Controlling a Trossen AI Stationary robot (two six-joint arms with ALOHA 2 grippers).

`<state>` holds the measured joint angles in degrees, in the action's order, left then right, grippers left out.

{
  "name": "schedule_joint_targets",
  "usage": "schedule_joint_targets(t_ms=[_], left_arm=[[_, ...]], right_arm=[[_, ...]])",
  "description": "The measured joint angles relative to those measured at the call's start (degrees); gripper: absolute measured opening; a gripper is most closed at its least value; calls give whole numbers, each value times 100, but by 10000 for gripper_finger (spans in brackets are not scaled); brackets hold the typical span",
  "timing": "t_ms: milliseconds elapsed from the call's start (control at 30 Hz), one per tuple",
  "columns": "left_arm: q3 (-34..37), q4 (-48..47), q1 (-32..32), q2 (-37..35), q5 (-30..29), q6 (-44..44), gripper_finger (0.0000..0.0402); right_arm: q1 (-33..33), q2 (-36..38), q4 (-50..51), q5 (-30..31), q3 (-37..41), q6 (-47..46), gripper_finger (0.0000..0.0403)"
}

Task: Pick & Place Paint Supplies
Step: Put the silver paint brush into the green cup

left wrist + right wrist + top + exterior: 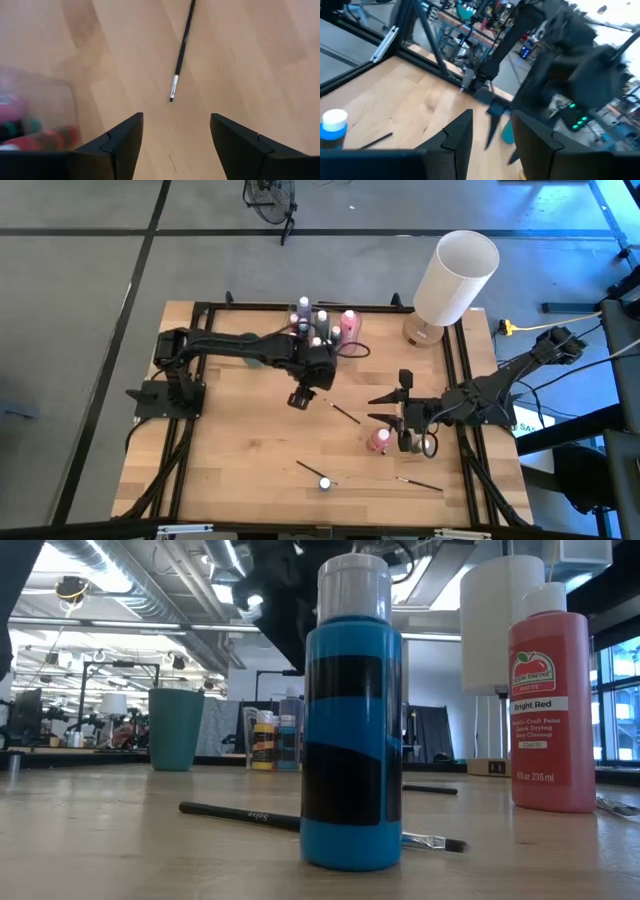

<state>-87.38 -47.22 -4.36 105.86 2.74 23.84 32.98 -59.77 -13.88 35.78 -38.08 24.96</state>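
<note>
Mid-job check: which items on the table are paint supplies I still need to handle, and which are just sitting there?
Job items:
- blue paint bottle
- red paint bottle
- brush behind the blue bottle
- brush ahead of the left end effector
- bottles already in the container

Just lying about:
- clear plastic container
- large white cylinder
- teal cup

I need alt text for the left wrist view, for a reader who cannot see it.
The left gripper hangs open and empty above the wooden table, its two dark fingers apart. A thin dark-handled paintbrush lies on the wood ahead of it, and a blurred clear container sits to one side.
</note>
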Motion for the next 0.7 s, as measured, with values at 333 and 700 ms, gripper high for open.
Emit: schedule_joint_targets(t_ms=[333, 700], left_arm=[[743, 1295, -2, 288, 1, 348, 226], [939, 1924, -22, 771, 199, 286, 226]], right_arm=[[545, 3, -258, 2547, 0, 154, 140], [739, 7, -542, 3002, 0, 386, 140]])
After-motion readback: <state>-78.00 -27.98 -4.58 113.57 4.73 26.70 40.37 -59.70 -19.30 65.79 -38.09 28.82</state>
